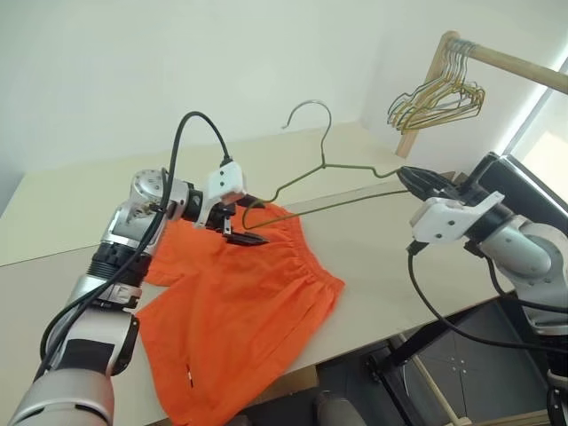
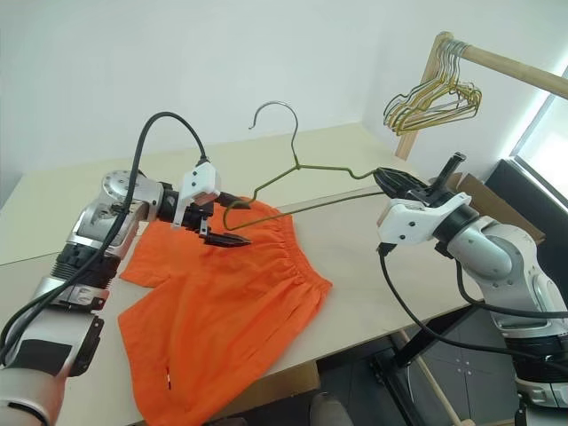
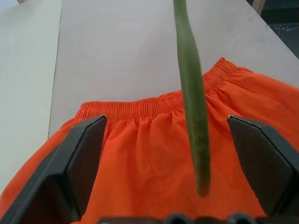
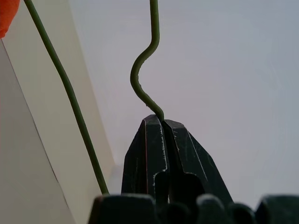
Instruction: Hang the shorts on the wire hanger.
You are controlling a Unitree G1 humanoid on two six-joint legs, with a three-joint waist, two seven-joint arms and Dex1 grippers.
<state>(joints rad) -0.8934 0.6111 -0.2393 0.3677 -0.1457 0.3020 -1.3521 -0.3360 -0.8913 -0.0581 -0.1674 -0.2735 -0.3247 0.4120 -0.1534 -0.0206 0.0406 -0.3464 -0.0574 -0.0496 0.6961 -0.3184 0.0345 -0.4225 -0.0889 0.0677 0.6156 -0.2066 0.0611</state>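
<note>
The table (image 1: 373, 235) carries the shorts (image 1: 240, 319), spread flat toward its near left edge with the waistband on the far right side. Above them the wire hanger (image 1: 324, 173) is held in the air, its right corner clamped in the right gripper (image 1: 415, 180), hook pointing up. The left gripper (image 1: 238, 232) hovers just over the shorts' far end near the waistband, fingers (image 3: 84, 158) spread apart, the hanger's left end between them.
</note>
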